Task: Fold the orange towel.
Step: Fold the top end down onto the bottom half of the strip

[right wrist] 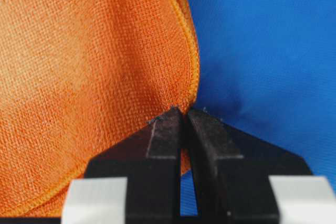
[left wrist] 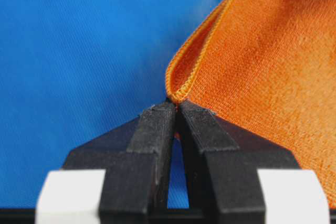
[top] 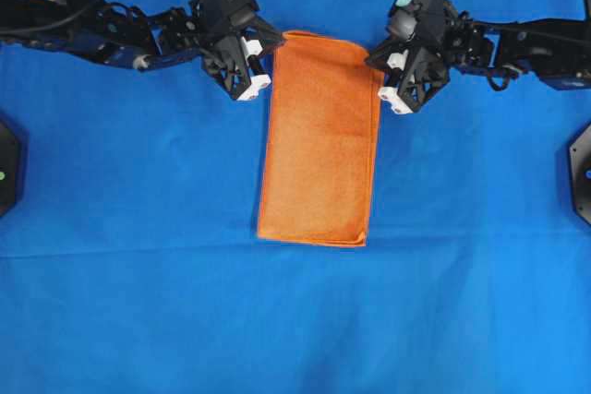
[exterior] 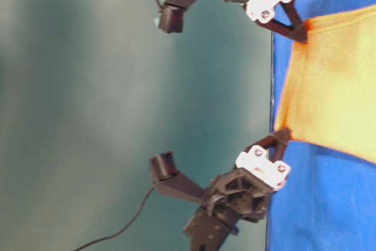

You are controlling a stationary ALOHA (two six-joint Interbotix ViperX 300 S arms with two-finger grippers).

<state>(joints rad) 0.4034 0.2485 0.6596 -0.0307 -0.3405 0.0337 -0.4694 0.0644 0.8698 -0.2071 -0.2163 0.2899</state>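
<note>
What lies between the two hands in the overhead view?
Only the far end of the bright-orange terry towel, stretched between the left hand and right hand, each pinching a corner.

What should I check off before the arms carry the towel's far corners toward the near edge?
1. Left end effector pinching a corner of the orange towel: ok.
2. Right end effector pinching the opposite corner: ok.
3. Both layers caught in each pinch: cannot tell.
4. Towel already folded once into a long strip: ok.
5. Near edge lying flat on the blue cloth: ok.
6. Gripped edge lifted evenly: cannot tell.

Fuzzy woven orange towel (top: 320, 145); smooth matt blue cloth (top: 138, 302).
</note>
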